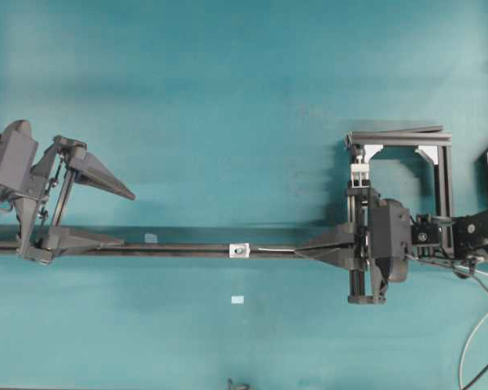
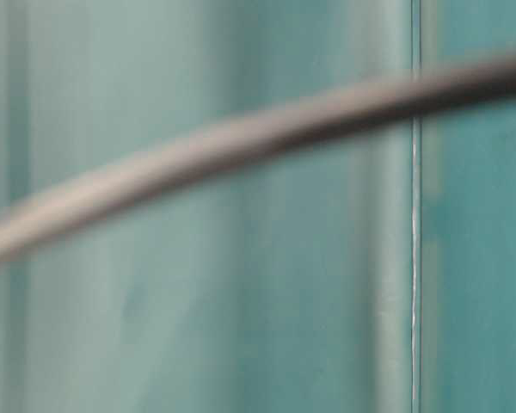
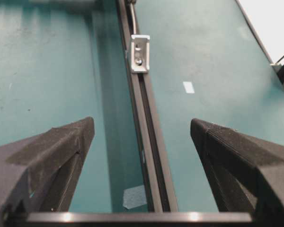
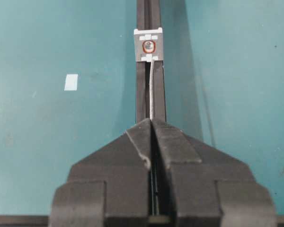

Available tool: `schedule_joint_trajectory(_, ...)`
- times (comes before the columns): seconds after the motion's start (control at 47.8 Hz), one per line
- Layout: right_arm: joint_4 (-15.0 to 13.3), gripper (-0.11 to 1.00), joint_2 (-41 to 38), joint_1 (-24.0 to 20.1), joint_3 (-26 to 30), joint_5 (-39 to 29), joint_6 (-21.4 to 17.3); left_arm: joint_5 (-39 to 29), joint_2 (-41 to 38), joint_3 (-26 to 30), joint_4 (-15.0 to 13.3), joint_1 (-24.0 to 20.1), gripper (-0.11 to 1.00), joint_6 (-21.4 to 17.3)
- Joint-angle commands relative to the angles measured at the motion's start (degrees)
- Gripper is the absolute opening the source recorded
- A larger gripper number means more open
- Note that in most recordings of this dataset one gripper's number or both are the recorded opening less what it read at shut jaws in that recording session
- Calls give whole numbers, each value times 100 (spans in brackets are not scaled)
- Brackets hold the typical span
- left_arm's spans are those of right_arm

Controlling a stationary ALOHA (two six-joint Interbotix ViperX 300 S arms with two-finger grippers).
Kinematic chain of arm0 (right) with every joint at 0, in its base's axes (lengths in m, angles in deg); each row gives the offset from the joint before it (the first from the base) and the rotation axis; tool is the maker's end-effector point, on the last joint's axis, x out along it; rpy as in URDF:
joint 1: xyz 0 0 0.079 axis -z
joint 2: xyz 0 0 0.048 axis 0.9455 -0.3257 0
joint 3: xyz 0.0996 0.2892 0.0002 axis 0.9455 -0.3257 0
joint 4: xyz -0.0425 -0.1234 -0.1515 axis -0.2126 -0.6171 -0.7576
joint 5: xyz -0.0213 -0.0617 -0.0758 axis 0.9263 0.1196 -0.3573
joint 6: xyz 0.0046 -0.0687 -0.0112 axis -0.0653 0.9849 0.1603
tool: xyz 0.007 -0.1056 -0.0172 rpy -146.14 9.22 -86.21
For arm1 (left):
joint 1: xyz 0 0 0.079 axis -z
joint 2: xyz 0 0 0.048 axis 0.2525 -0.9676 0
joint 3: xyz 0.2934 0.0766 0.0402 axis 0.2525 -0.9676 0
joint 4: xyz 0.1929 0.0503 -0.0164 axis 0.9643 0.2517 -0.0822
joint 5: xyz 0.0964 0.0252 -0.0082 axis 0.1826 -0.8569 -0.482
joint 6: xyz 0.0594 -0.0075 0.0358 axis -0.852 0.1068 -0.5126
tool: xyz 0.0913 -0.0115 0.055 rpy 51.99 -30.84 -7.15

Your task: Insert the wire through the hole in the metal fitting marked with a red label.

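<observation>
Nearest, the wire (image 4: 152, 90) is pinched between the closed jaws of the right gripper (image 4: 151, 122) and held level along a dark rail (image 4: 143, 19). Straight ahead, its tip meets the metal fitting (image 4: 148, 45) just below the red-ringed hole (image 4: 148, 46); threading seems not yet done. Beyond, the left gripper (image 3: 142, 130) is held open, straddling the rail, empty.

Matte black arms; wedge-shaped textured fingers (image 3: 57, 156); grey-white cables (image 1: 476, 325).
</observation>
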Motion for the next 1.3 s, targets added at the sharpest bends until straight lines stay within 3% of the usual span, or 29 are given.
schedule_joint_trajectory(0.0, 9, -1, 62, -35, 88, 79, -9, 26, 26, 70, 18, 26, 61, 9)
schedule_joint_trajectory(0.523, 9, -1, -88, -26, 237, 88, 9, 35, -44, 158, 18, 53, 61, 9)
schedule_joint_trajectory(0.627, 9, -1, -88, -35, 237, 114, 9, 88, -712, 413, 18, 158, 61, 26)
schedule_joint_trajectory(0.857, 9, -1, -79, -26, 246, 105, 9, 431, -2452, 1600, 185, 457, 61, -97)
schedule_joint_trajectory(1.276, 0, -1, -88, -44, 272, 105, 9, 1037, -3041, 1934, 132, 299, 61, -105)
